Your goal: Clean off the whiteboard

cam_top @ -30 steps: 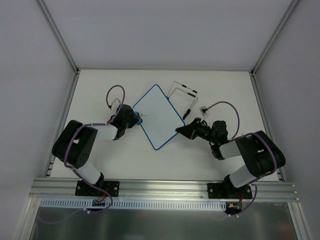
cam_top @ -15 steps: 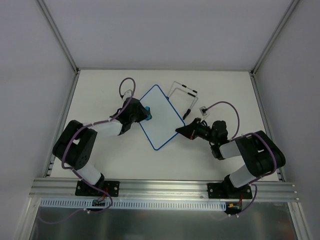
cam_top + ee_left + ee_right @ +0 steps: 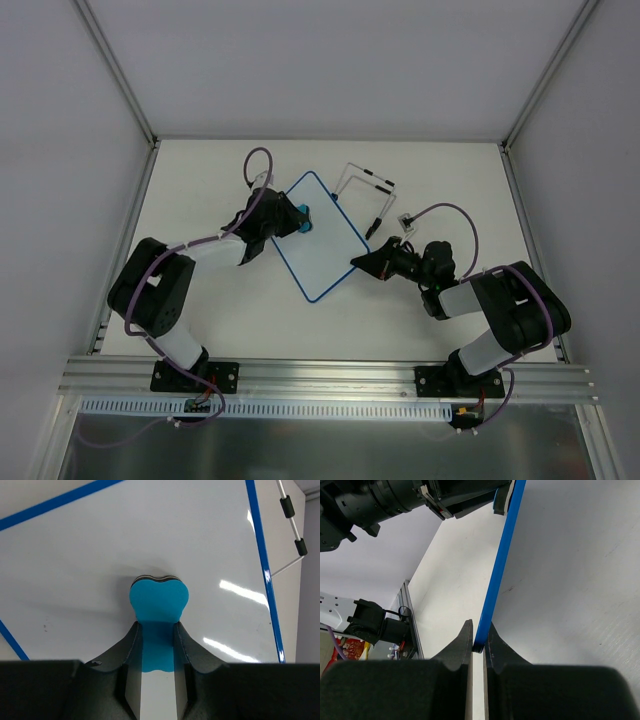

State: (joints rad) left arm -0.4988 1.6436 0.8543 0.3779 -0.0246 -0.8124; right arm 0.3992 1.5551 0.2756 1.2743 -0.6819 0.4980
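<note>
The whiteboard (image 3: 320, 240), white with a blue frame, lies tilted like a diamond at the table's middle. My left gripper (image 3: 292, 219) is shut on a blue eraser (image 3: 302, 216), which presses on the board's upper left part. In the left wrist view the eraser (image 3: 159, 600) sits between my fingers (image 3: 131, 645) on the white surface (image 3: 150, 540), which looks free of marks there. My right gripper (image 3: 362, 259) is shut on the board's right edge. In the right wrist view the blue frame (image 3: 502, 560) is pinched between the jaws of the right gripper (image 3: 480, 639).
A wire stand with black grips (image 3: 365, 190) lies just beyond the board's upper right side; it also shows in the left wrist view (image 3: 292, 520). The small white piece (image 3: 407, 218) on the right arm is its wrist camera. Walls enclose the table on three sides.
My left gripper has carried the eraser up and to the right, from the board's left edge onto its upper left part. The right gripper and the board have stayed put.
</note>
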